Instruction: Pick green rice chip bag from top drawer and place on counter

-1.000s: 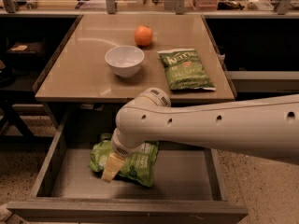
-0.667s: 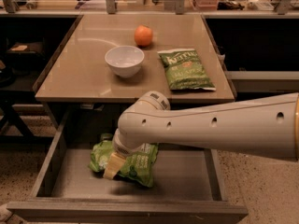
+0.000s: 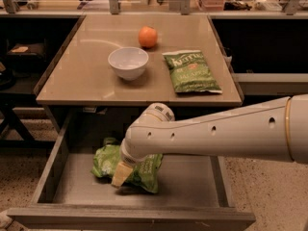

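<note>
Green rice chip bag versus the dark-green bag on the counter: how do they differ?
The green rice chip bag is light lime and crumpled; the dark-green bag is darker and flat. The green rice chip bag lies in the top drawer, the dark-green bag on the counter. The end effector is at the green rice chip bag; nothing touches the dark-green bag. Both are green snack bags.

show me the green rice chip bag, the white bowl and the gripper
green rice chip bag [image 3: 105, 161]: camera view, its left half, lying in the top drawer [image 3: 192, 178].
white bowl [image 3: 128, 62]: camera view, its inside, on the counter [image 3: 77, 76].
gripper [image 3: 120, 176]: camera view, its pale tip, at the bag.
</note>
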Controlling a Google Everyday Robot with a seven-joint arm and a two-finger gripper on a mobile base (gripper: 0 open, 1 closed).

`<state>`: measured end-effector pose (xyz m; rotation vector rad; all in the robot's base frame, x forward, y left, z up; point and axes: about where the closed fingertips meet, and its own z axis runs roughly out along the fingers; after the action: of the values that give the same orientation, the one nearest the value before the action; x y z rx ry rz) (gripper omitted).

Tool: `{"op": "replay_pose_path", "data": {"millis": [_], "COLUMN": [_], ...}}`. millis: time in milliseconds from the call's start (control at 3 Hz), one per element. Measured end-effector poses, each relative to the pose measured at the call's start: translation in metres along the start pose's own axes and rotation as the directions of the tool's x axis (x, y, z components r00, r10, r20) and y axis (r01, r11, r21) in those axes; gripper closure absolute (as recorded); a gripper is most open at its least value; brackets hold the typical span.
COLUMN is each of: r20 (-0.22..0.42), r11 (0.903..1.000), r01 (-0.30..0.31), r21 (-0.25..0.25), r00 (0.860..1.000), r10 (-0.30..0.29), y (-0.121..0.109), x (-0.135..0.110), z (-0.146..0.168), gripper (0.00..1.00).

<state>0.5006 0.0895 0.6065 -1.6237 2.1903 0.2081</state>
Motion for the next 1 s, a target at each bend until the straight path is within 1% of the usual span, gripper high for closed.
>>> {"op": "replay_pose_path", "data": {"millis": [333,667,1000], "r20": [-0.006,-0.007,-0.007], "r11": [0.9999,0.9999,0.9999], "r01": [0.009,0.009,0.009], "r21": [-0.011,-0.011,-0.011], "r00": [1.000,1.000,1.000], "r10": [-0.009,-0.009,-0.009], "y": [0.0104,0.0108,0.0108], "x": [0.0089,0.0092,0.0092], "z": [0.0056,0.0058,0.0058], "gripper": [0.00,0.18,0.41]}}
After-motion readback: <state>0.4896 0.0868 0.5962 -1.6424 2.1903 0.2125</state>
